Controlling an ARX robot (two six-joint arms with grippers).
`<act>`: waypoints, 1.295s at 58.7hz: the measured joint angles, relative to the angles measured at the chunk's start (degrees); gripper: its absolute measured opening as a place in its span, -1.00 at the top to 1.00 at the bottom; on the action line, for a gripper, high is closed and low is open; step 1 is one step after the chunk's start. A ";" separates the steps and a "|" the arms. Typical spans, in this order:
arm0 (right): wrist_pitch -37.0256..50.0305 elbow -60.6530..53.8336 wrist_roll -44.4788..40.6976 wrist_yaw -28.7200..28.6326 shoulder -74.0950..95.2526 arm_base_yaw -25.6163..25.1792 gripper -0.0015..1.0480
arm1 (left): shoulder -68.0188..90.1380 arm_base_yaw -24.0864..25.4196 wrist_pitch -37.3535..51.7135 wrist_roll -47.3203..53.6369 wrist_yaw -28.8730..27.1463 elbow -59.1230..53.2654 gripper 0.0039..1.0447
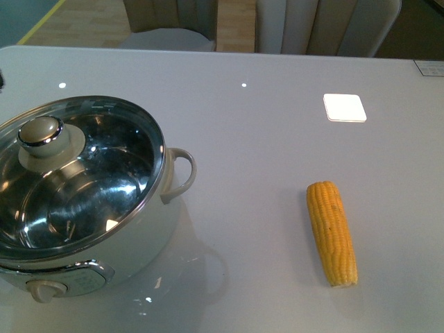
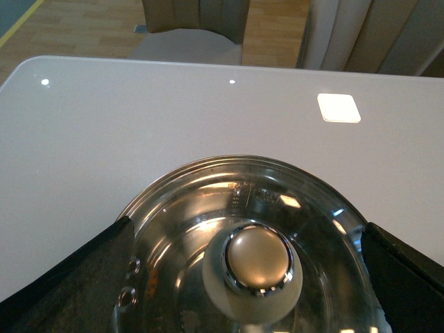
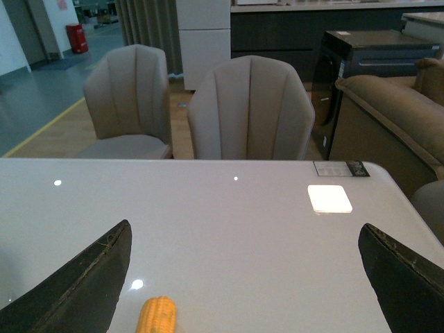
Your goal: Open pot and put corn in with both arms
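The white pot (image 1: 149,232) stands at the table's left front with its glass lid (image 1: 104,173) on and the beige knob (image 1: 40,133) upright. The yellow corn (image 1: 332,232) lies on the table to the right, lengthwise front to back. Neither arm shows in the front view. In the left wrist view my left gripper (image 2: 246,277) is open, its black fingers (image 2: 66,291) wide apart on either side of the lid (image 2: 305,208) above the knob (image 2: 259,258). In the right wrist view my right gripper (image 3: 246,277) is open and empty; the corn's tip (image 3: 157,316) shows near one finger (image 3: 83,281).
The table (image 1: 263,125) is glossy grey with a bright square light reflection (image 1: 344,107). Beige chairs (image 3: 250,111) stand along its far edge. A sofa (image 3: 388,118) and a dark cabinet are beyond them. A small label (image 1: 430,67) lies at the far right corner.
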 joint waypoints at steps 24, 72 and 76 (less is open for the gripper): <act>0.00 0.00 0.00 0.00 0.00 0.00 -0.83 | 28.89 -1.75 20.61 0.17 -4.42 5.75 -0.87; 0.00 0.00 0.00 0.00 0.00 0.00 -0.83 | 37.46 -4.17 24.30 -1.29 -6.71 9.03 0.18; 0.00 0.00 0.00 0.00 0.00 0.00 -0.83 | 37.51 -4.22 24.46 -0.83 -6.84 9.03 0.19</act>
